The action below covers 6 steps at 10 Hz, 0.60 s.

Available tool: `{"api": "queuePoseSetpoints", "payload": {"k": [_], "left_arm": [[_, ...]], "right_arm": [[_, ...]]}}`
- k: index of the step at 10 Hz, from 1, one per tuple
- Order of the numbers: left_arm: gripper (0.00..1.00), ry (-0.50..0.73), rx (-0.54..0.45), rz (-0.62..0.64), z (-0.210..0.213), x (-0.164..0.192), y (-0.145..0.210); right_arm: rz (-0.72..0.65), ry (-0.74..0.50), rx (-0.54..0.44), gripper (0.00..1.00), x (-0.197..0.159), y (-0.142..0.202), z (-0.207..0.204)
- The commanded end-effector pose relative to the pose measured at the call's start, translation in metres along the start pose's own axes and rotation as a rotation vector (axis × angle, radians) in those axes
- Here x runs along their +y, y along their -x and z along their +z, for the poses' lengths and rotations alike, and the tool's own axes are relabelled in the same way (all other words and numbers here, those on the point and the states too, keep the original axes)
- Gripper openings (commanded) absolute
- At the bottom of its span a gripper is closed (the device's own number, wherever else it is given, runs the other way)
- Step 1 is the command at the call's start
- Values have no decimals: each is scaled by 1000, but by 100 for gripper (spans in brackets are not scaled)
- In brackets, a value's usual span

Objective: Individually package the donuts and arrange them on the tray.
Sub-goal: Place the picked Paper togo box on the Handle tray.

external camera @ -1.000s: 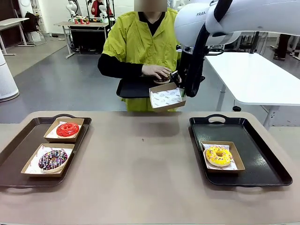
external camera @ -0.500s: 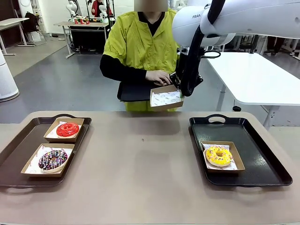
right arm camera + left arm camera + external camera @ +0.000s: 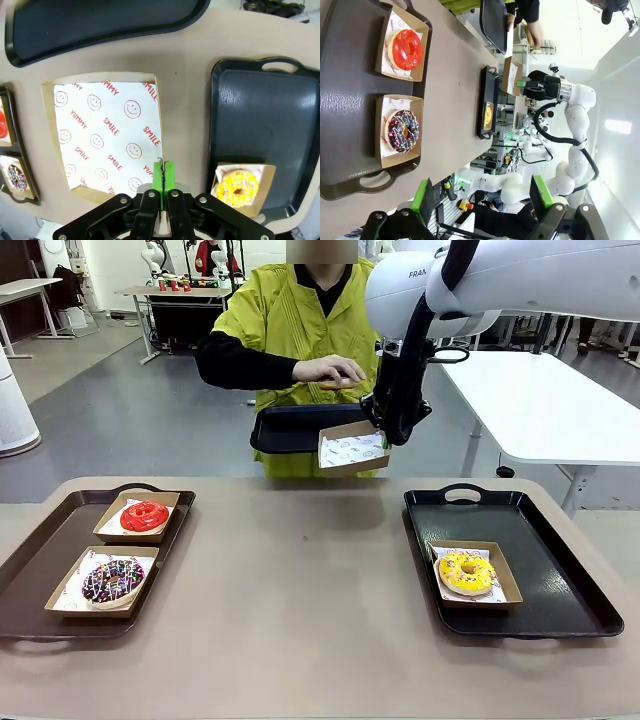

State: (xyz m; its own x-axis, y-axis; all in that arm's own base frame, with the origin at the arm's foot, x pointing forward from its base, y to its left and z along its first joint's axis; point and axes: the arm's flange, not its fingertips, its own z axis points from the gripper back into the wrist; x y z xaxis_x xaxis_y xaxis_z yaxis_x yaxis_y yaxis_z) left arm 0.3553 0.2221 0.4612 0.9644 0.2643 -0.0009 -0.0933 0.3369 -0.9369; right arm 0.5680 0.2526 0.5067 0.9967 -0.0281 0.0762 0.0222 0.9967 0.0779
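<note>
My right gripper [image 3: 383, 430] is shut on the edge of an empty paper-lined cardboard box [image 3: 352, 448], held in the air over the table's far edge. In the right wrist view the gripper [image 3: 163, 172] pinches the box [image 3: 107, 135] at its rim. The person's hand holds a brown donut [image 3: 340, 384] just above the box. The red donut [image 3: 145, 515] and the purple sprinkled donut [image 3: 112, 580] sit in boxes on the brown tray [image 3: 40, 550]. The yellow donut [image 3: 467, 573] sits boxed on the black tray [image 3: 540, 530]. My left gripper [image 3: 481, 192] is open and high above the brown tray [image 3: 350, 100].
The person's other hand holds a second black tray [image 3: 295, 428] at waist height beyond the table's far edge. The tan tabletop [image 3: 300, 600] lies bare between the two trays. A white table [image 3: 550, 400] stands at the back right.
The person's hand has risen from the hand-held tray with a donut and is now above the box. My right gripper and its box have barely moved.
</note>
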Motion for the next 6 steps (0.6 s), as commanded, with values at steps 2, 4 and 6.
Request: {"api": "queuePoseSetpoints", "payload": {"k": [2, 4, 6], "left_arm": [[100, -6, 2, -6, 2, -2, 3], [100, -6, 2, -6, 2, -2, 3], [100, -6, 2, -6, 2, -2, 3]], "right_arm": [[15, 0, -2, 0, -3, 1, 1], [15, 0, -2, 0, -3, 1, 1], [15, 0, -2, 0, -3, 1, 1]]}}
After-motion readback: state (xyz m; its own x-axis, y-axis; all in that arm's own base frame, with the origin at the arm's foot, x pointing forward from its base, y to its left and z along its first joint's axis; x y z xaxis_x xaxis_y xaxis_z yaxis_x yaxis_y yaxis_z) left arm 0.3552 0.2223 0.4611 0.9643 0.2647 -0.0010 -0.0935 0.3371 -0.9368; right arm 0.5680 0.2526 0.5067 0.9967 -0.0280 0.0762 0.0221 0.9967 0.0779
